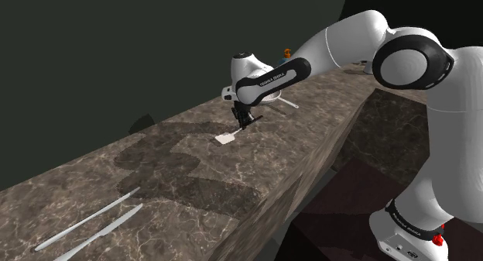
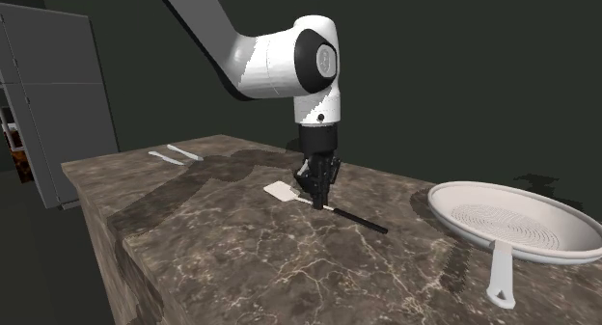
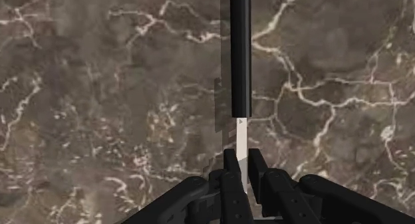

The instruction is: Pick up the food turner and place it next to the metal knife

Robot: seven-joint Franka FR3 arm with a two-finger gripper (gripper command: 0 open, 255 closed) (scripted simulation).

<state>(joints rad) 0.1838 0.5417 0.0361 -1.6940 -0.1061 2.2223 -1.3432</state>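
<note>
The food turner lies on the brown marble counter (image 1: 155,174): a pale flat blade (image 2: 281,191), a pale neck (image 3: 242,133) and a long black handle (image 3: 240,56). My black gripper (image 2: 316,196) points straight down onto it, fingers closed on the pale neck near the black handle. In the wrist view the fingertips (image 3: 230,168) press against both sides of the neck. Two long pale utensils (image 1: 93,224), one of them the knife, lie side by side far along the counter, toward the shoulder view's lower left (image 2: 174,155).
A wide white round pan (image 2: 511,222) with a short handle sits on the counter at the second exterior view's right, close to the turner's handle end. The counter's front edge (image 1: 271,197) drops to a dark floor. A grey cabinet (image 2: 53,101) stands beyond the counter's far end.
</note>
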